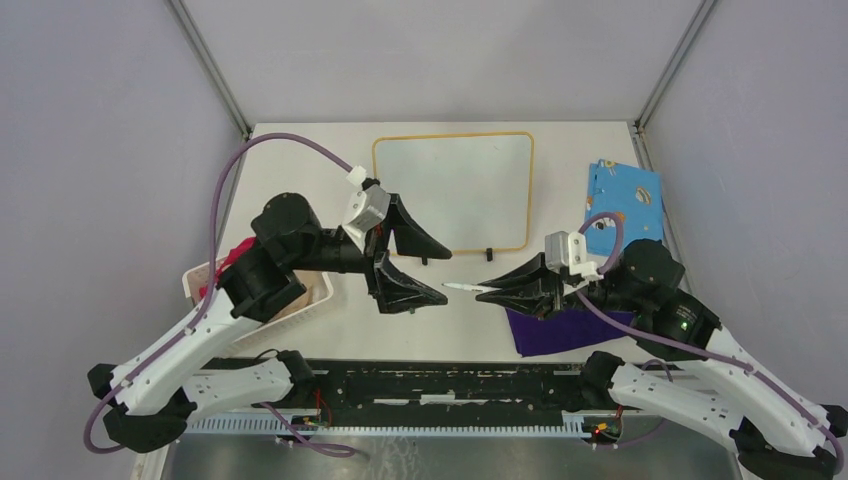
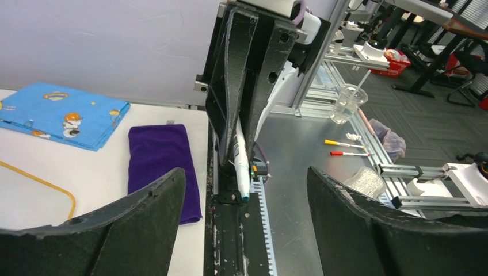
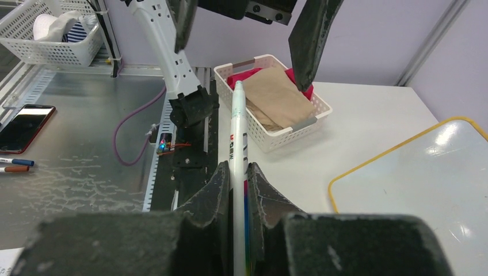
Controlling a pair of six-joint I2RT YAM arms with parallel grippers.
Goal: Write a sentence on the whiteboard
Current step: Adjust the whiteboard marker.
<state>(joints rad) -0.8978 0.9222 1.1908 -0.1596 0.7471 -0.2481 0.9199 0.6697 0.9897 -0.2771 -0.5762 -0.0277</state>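
The whiteboard (image 1: pixel 452 190), glossy white with a yellow-orange rim, lies flat at the table's back middle; its surface is blank, and no sentence shows on it. Its corner also shows in the right wrist view (image 3: pixel 426 184). My right gripper (image 1: pixel 487 288) is shut on a white marker (image 1: pixel 462 287), which points left above the table in front of the board. In the right wrist view the marker (image 3: pixel 236 144) sticks out between the shut fingers. My left gripper (image 1: pixel 408 262) is open and empty, facing the marker's tip, a short gap away. In the left wrist view the marker (image 2: pixel 241 167) points between the jaws.
A white basket (image 1: pixel 300 305) with red and tan cloths stands at the near left. A purple cloth (image 1: pixel 560 330) lies under my right arm. A blue patterned cloth (image 1: pixel 622 205) lies right of the board. The black rail (image 1: pixel 450 385) runs along the near edge.
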